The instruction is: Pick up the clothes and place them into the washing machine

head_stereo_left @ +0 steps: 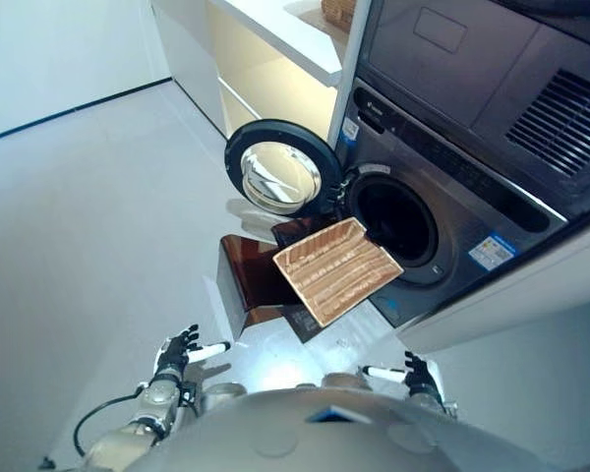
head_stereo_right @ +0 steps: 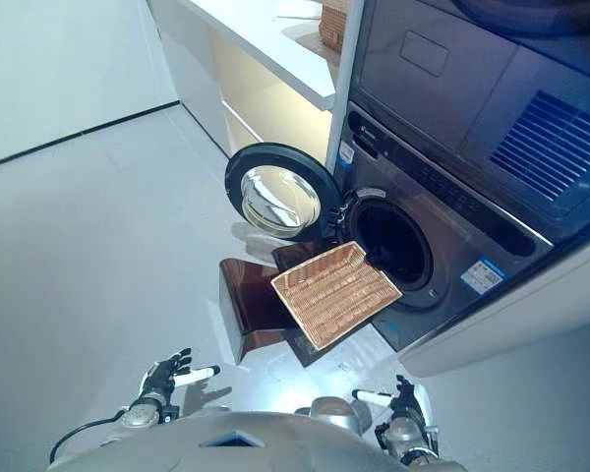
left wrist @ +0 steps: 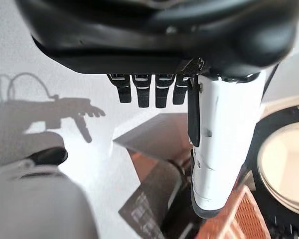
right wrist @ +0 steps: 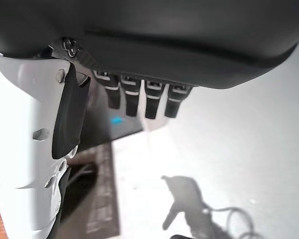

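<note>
Wicker basket [head_stereo_left: 336,270] ahead of both empty robot hands.

- The right hand [right wrist: 139,45] fills the top of the frame, fingers [right wrist: 132,99] straight, holding nothing.
- Its white-covered thumb [right wrist: 25,164] runs down the left edge.
- Pale floor [right wrist: 239,149] spreads across the right and lower middle.

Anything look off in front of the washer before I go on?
Yes. The wicker basket sits tilted on a brown stand, tipped toward the open washer drum, and looks empty: no clothes show in it or on the floor. Both hands, left and right, hang low, open and empty.
</note>
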